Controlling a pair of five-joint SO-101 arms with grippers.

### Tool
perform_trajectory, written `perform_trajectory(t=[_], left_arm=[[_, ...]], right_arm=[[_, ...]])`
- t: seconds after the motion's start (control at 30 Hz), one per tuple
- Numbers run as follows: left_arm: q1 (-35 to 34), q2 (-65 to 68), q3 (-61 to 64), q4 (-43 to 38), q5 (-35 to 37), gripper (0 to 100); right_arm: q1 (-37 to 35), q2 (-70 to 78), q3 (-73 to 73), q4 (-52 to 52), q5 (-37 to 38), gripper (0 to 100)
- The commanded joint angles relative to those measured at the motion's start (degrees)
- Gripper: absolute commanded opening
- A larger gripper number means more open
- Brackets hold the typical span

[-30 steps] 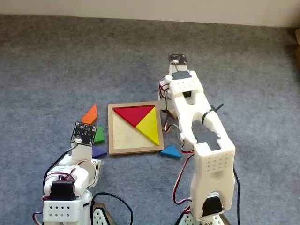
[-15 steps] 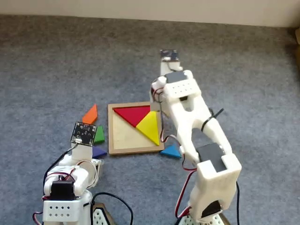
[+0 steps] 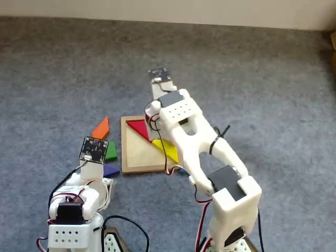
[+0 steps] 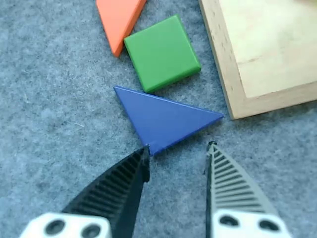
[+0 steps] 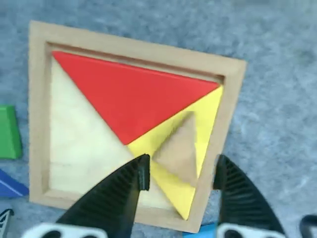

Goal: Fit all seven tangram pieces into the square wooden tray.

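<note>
- The square wooden tray point(image 3: 142, 169) lies on the grey carpet between the two arms. The red triangle point(image 5: 133, 99) is seated along its far side and the yellow triangle point(image 5: 210, 124) along its right side. The left, near part is bare wood, which I take to be room for the remaining pieces.
- The right gripper point(image 5: 181, 166) hangs over the tray with its jaws well apart. A tan triangle point(image 5: 179, 151) shows between them, over the yellow piece. It looks unclamped, though I can't be sure from here.
- The left gripper point(image 4: 177, 148) sits low beside the tray's near left corner, spread and empty. Its tips are right at the near edge of the dark blue triangle point(image 4: 163, 119), seemingly lined up for a pick.
- The green square point(image 4: 162, 52) and the orange piece point(image 4: 119, 17) wait just beyond the blue one, left of the tray.
- I can read no brand, label or writing on the pieces or the tray.
</note>
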Motion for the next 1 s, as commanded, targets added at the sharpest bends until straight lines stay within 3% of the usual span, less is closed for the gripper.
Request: perform_trajectory(t=[0.0, 0.17, 0.33, 0.43, 0.73, 0.97], left_arm=[[-0.7, -2.4, 1.2, 0.2, 0.6, 19], [-0.7, -2.4, 1.2, 0.2, 0.6, 19], [-0.7, -2.4, 1.2, 0.2, 0.6, 19], [-0.7, -2.4, 1.2, 0.2, 0.6, 19], [-0.7, -2.4, 1.2, 0.2, 0.6, 19], [-0.7, -2.4, 1.2, 0.2, 0.6, 19]], right_arm=[[-1.6, -3.8, 1.2, -1.2, 0.1, 25.2], [-1.3, -4.4, 1.3, -0.8, 0.2, 23.8], [0.0, -4.4, 1.2, -1.9, 8.1, 7.6], [-0.1, -4.4, 1.2, -3.4, 10.4, 2.7], [-0.1, -4.4, 1.2, -5.2, 11.0, 1.9], [2.6, -4.3, 1.2, -12.7, 11.0, 1.9]])
